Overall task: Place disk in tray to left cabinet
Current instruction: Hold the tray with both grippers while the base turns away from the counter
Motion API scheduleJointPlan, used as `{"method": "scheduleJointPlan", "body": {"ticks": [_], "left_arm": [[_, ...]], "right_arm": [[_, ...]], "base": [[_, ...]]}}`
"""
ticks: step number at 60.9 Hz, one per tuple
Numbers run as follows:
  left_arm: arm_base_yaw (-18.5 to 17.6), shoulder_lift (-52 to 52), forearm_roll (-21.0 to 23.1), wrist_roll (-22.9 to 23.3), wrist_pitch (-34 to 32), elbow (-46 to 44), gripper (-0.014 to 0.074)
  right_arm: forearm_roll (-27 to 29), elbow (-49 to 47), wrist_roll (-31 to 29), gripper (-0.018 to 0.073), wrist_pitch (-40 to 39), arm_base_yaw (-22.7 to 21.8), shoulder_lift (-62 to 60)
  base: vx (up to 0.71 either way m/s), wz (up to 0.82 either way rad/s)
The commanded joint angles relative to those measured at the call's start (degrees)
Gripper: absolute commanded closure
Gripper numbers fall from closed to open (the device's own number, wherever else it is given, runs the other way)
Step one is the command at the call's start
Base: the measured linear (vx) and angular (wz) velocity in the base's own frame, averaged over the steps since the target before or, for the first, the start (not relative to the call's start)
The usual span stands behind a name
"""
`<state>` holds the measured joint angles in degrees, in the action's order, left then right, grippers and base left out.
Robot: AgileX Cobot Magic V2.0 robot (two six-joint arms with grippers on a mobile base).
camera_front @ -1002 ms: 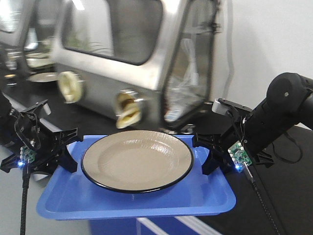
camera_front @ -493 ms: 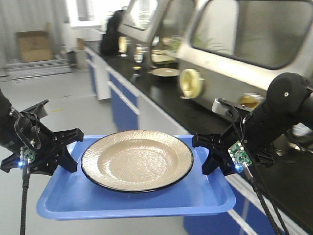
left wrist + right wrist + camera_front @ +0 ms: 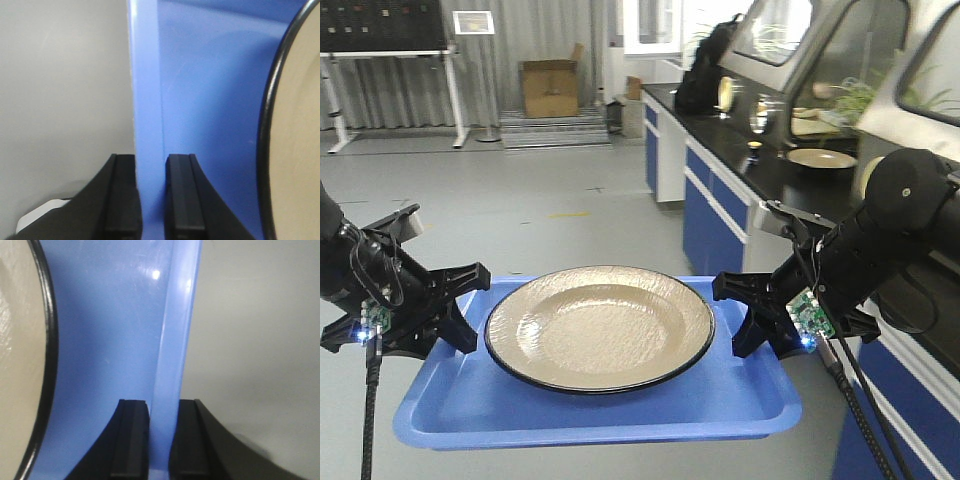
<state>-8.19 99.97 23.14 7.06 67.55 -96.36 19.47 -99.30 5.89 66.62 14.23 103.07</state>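
The tan disk (image 3: 600, 325) with a thin black rim lies flat in the blue tray (image 3: 590, 410), filling most of it. My left gripper (image 3: 460, 310) is shut on the tray's left lip; in the left wrist view (image 3: 150, 200) its two black fingers (image 3: 122, 195) clamp the lip of the tray (image 3: 147, 100), with the disk (image 3: 300, 140) at the right. My right gripper (image 3: 745, 315) is shut on the right lip; in the right wrist view (image 3: 162, 440) its fingers (image 3: 132, 440) clamp the tray's lip (image 3: 175, 340), with the disk (image 3: 20, 365) at the left. Both arms hold the tray level in the air. The left cabinet is out of view.
A long black-topped bench (image 3: 800, 185) with blue cabinet fronts (image 3: 715, 225) runs along the right, carrying a plate (image 3: 820, 157) and steel glove boxes (image 3: 850, 60). Grey open floor (image 3: 540, 210) lies ahead. A cardboard box (image 3: 550, 87) and a desk (image 3: 390, 70) stand at the far wall.
The view has swung left: the glove box that filled the background has slid off to the right, and open floor and the far wall now show. The tray, disk and both grips are unchanged.
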Motion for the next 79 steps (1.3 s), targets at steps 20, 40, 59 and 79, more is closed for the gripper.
{"method": "scheduleJointPlan", "body": {"ticks": [20, 40, 59, 79], "left_arm": [[-1.93, -3.47, 11.98, 0.79, -1.95, -2.24, 0.0596], [-1.93, -3.47, 11.98, 0.79, -1.95, -2.24, 0.0596], [-1.93, -3.47, 11.98, 0.79, -1.95, -2.24, 0.0596], [-1.93, -3.47, 11.98, 0.79, -1.95, -2.24, 0.0596]], "right_arm": [[10.91, -2.46, -0.59, 0.0565, -4.13, 1.73, -3.30], [10.91, -2.46, -0.59, 0.0565, -4.07, 1.73, -3.30], [10.91, -2.46, -0.59, 0.0565, -4.07, 1.73, -3.30], [10.91, -2.46, -0.59, 0.0565, -4.07, 1.73, -3.30]], "base": [[0.18, 0.37], [0.28, 0.25], [0.40, 0.08], [0.49, 0.02]]}}
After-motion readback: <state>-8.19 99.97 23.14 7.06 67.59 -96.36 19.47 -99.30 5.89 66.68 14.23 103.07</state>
